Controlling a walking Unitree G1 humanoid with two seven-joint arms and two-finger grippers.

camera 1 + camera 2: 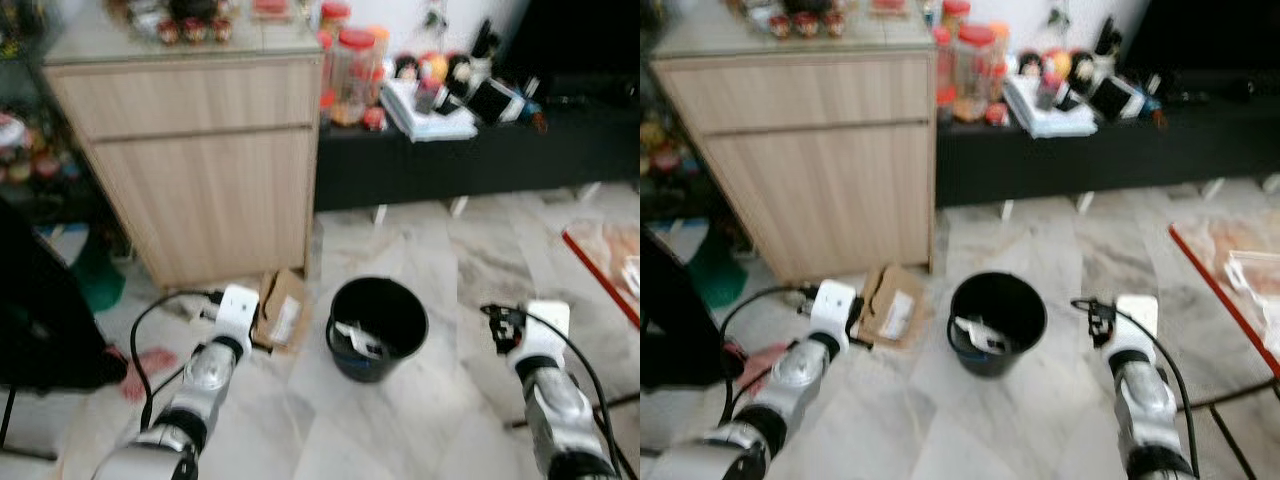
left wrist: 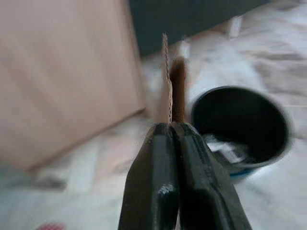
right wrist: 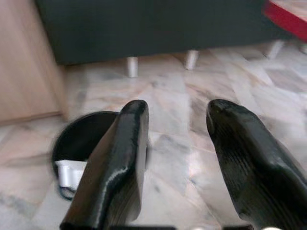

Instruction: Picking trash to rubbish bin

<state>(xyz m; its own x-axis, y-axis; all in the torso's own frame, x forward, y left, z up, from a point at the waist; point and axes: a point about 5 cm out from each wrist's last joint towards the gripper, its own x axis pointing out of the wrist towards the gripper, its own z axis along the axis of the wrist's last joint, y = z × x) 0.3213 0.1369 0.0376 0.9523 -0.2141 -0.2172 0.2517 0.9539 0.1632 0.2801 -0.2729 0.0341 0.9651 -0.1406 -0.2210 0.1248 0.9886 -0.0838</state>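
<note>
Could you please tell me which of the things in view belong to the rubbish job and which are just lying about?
Job: cardboard piece gripped by the left end effector; black bin; white scrap in it.
Lying about: wooden cabinet, jars, books, red-edged table.

Marble floor (image 1: 420, 420): black bin (image 1: 378, 328) stands between both grippers, wooden cabinet (image 1: 200, 160) and dark bench (image 1: 470, 160) beyond them.

left gripper (image 2: 173, 129): jaws pressed together, arm reaching forward low | right gripper (image 3: 175, 120): jaws spread apart, arm forward low
</note>
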